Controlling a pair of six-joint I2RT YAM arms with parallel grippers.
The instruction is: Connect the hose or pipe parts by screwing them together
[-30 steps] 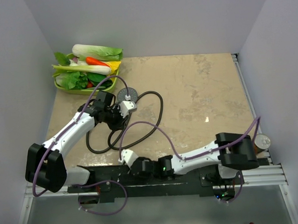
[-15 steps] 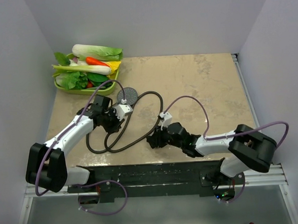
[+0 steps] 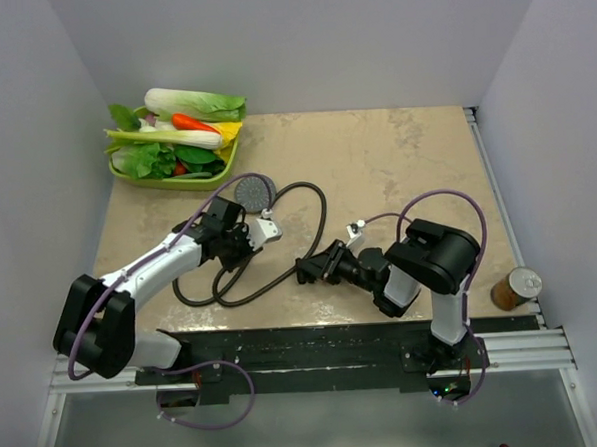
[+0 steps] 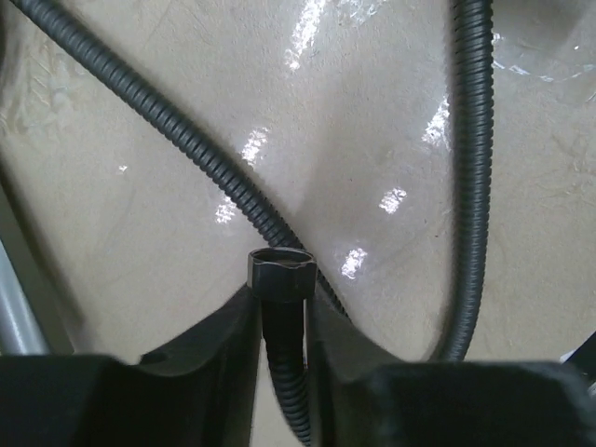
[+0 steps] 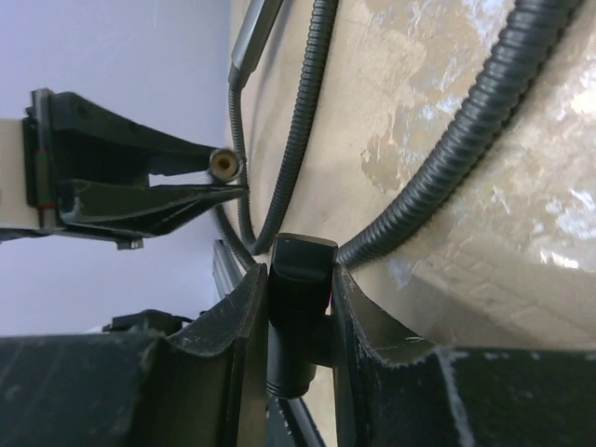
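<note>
The dark flexible hose lies looped on the table. Its hex end nut stands up between the fingers of my left gripper, which close round the hose just under the nut. In the top view my left gripper is just in front of the grey round shower head, which lies flat with nothing holding it. My right gripper is shut on a separate black fitting. In the top view my right gripper sits mid-table, pointing left. From the right wrist I see the left gripper with its nut.
A green basket of toy vegetables stands at the back left. A brown can stands by the right rail. Purple cables arc over both arms. Grey walls close in the table on three sides.
My right arm swung from the near edge to mid-table and folded back, its gripper now beside the hose. The left gripper came down a little. The can came into view.
</note>
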